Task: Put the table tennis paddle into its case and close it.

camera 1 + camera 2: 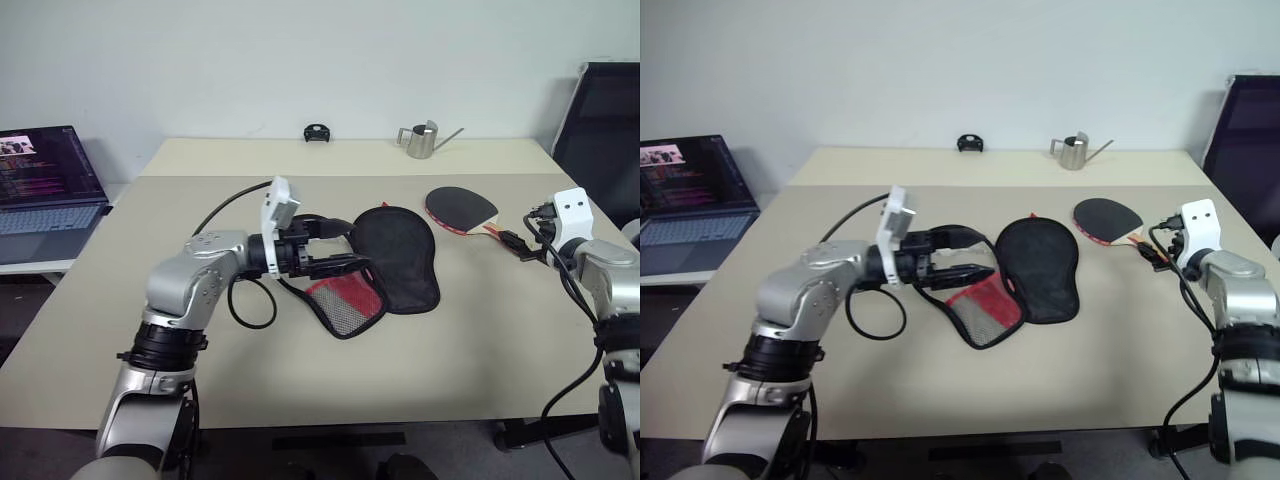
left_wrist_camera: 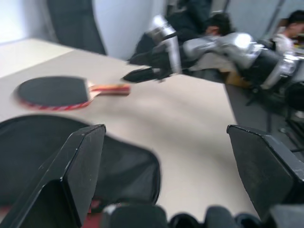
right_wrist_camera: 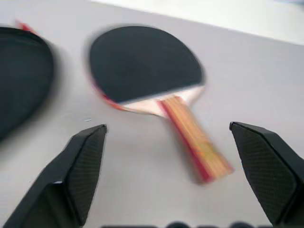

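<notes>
You are at the pickup step: right hand [image 3: 166,178] spread empty near the paddle [image 3: 145,71] handle, left hand [image 1: 335,250] spread over the case [image 1: 395,260]; next, close on the handle

No text, brand or number can be read. The laptop [image 1: 50,180] beside the surface shows coloured lines on its dark screen, but they are too small to make out.

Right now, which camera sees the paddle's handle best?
The right wrist view: the paddle lies flat just ahead, handle whole between the open fingers. Both eye views show it small and far; the left wrist view shows it side-on.
</notes>
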`<action>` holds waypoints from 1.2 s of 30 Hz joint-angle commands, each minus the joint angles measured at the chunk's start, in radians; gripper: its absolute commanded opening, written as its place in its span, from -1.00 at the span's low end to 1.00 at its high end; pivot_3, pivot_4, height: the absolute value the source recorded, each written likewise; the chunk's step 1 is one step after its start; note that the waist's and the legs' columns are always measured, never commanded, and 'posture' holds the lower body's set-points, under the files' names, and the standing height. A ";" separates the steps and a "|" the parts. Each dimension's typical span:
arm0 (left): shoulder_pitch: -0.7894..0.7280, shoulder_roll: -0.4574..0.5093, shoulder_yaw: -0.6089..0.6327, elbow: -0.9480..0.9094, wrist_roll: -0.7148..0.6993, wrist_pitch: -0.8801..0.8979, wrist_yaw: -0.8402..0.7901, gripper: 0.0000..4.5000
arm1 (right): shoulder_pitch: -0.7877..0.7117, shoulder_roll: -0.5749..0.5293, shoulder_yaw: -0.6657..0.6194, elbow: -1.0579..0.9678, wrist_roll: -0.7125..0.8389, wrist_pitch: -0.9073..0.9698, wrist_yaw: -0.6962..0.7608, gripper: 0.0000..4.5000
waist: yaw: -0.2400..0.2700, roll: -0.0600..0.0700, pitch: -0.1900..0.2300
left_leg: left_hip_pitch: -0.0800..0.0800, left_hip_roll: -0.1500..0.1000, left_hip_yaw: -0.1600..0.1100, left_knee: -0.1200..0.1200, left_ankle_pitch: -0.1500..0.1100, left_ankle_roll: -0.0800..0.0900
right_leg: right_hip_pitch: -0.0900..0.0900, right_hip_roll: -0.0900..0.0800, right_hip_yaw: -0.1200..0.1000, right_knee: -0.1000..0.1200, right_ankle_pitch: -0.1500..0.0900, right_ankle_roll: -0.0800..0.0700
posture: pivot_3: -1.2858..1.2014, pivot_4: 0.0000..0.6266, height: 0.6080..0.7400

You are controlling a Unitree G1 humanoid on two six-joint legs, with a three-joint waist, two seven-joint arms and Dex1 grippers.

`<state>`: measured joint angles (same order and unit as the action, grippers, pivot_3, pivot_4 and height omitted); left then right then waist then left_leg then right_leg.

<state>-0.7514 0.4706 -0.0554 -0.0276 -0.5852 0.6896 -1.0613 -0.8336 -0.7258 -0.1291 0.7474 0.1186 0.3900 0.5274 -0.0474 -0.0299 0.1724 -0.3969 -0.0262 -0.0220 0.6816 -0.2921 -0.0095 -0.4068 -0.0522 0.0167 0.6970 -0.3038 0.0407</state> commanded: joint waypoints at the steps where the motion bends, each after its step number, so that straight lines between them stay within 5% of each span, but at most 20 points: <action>1: -0.032 -0.018 -0.016 -0.025 0.002 -0.018 0.001 0.99 | -0.137 -0.015 0.030 0.259 -0.074 -0.179 -0.003 0.99 | -0.005 0.000 0.000 | 0.000 0.000 0.000 0.000 0.000 0.000 | 0.000 0.000 0.000 0.000 0.000 0.000 | 0.03 -0.52 1.00; 11: -0.023 0.005 0.011 -0.052 -0.012 0.011 0.030 0.99 | -0.302 0.051 0.049 0.570 -0.146 -0.247 0.011 0.99 | -0.010 0.000 0.000 | 0.000 0.001 0.000 0.000 0.001 -0.001 | 0.000 0.000 0.000 -0.001 0.000 0.000 | 0.03 -0.52 1.00; 21: 0.024 0.085 0.050 -0.105 -0.029 0.053 0.061 0.99 | -0.293 0.072 0.035 0.603 -0.173 -0.263 -0.112 0.99 | -0.010 0.000 0.000 | 0.000 0.000 0.000 0.000 0.001 -0.001 | 0.000 0.000 0.000 -0.001 0.000 0.000 | 0.03 -0.52 1.00; 36: 0.027 0.114 0.054 -0.100 -0.042 0.059 0.059 0.99 | -0.299 0.122 -0.041 0.599 -0.138 -0.211 0.009 0.99 | -0.010 0.000 0.000 | 0.000 0.000 0.000 0.000 0.001 -0.001 | 0.001 0.000 0.000 -0.001 0.000 0.000 | 0.03 -0.52 1.00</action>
<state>-0.7167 0.5704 -0.0297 -0.1065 -0.6141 0.7578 -0.9956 -1.1138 -0.5925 -0.1477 1.3592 -0.0328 0.1817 0.5249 -0.0578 -0.0297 0.1725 -0.3967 -0.0258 -0.0221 0.6814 -0.2914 -0.0106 -0.4062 -0.0522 0.0165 0.6966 -0.3038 0.0407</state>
